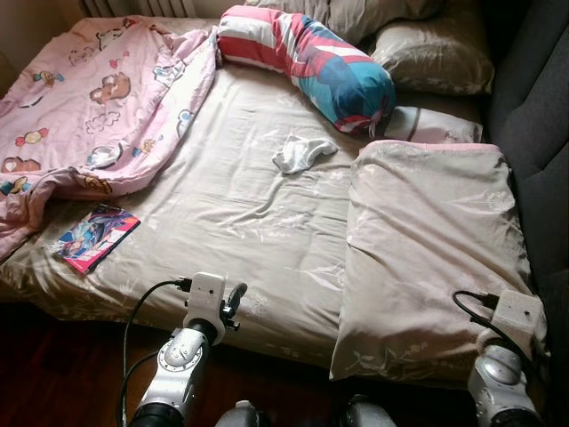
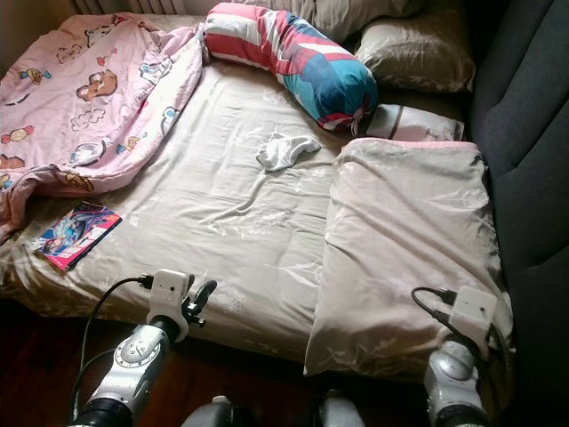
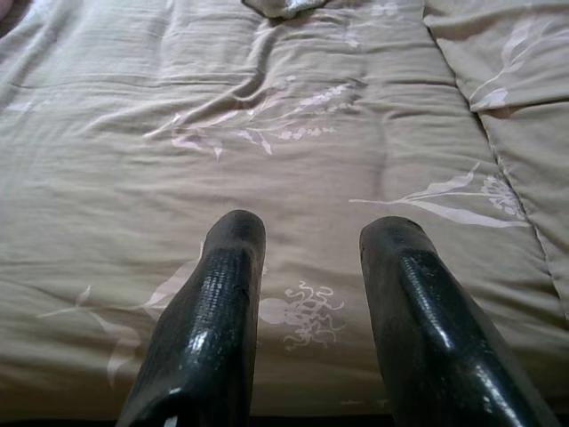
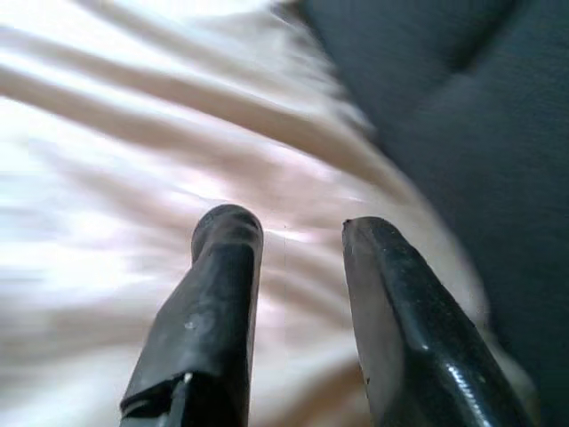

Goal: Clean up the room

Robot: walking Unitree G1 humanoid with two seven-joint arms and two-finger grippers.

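Bed [image 1: 222,231]: covered by a beige sheet with a pale floral print, wrinkled.
Blanket [image 1: 89,98]: pink, cartoon print, bunched over the far left corner.
Book [image 1: 98,237]: colourful cover, flat near the left front edge, just beside the blanket.
Sock [image 1: 302,153]: white, crumpled, mid-bed.
Bolster [image 1: 307,62]: striped red, white and blue, lying slantwise near the head.
Large pillow [image 1: 431,258]: beige, right side, reaching the front edge.
Small pillows [image 1: 436,53]: beige, far right corner.

my two head eyes look forward and down over the bed [image 1: 267,222], sharing nearly the same scene. the left wrist camera peers close along its fingers [image 3: 213,302] toward 12 o'clock, across the sheet. the right wrist camera sits close above the beige pillow [image 1: 431,249], dark headboard [image 4: 462,107] at 2 o'clock.
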